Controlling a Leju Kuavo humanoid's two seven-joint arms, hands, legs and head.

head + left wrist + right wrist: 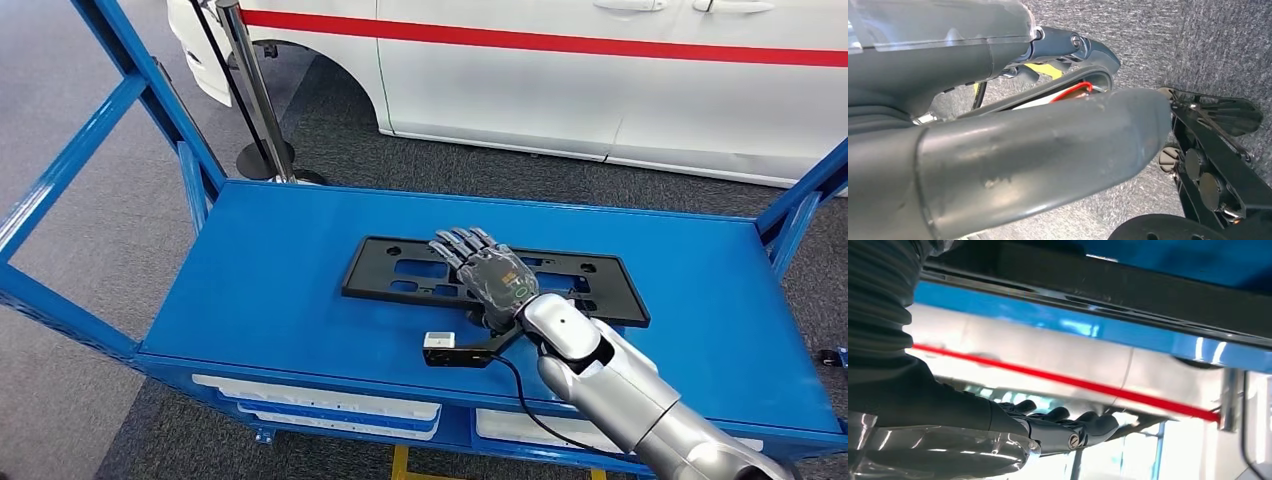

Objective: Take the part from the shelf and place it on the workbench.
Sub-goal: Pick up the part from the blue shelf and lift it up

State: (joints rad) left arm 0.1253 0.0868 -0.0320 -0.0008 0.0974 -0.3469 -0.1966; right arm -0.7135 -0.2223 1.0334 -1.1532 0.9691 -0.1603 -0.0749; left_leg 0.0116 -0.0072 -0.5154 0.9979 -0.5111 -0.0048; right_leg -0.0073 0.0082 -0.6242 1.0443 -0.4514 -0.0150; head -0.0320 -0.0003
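The part (600, 300) is a flat black rectangular plate with cut-outs, lying on the blue shelf top (280, 270). My right hand (490, 275) reaches over its middle with the fingers stretched out flat and nothing in its grasp; I cannot tell whether it touches the plate. The right wrist view shows that hand (1058, 427) with fingers extended, apart from the dark band of the part (1088, 280). My left hand (1023, 150) hangs beside my body above grey carpet, thumb out and holding nothing.
The shelf is a blue metal cart with slanted frame bars at the left (60, 170) and right (800, 200). A white car with a red stripe (560, 80) stands behind it. A steel stanchion post (255, 90) rises at the back left.
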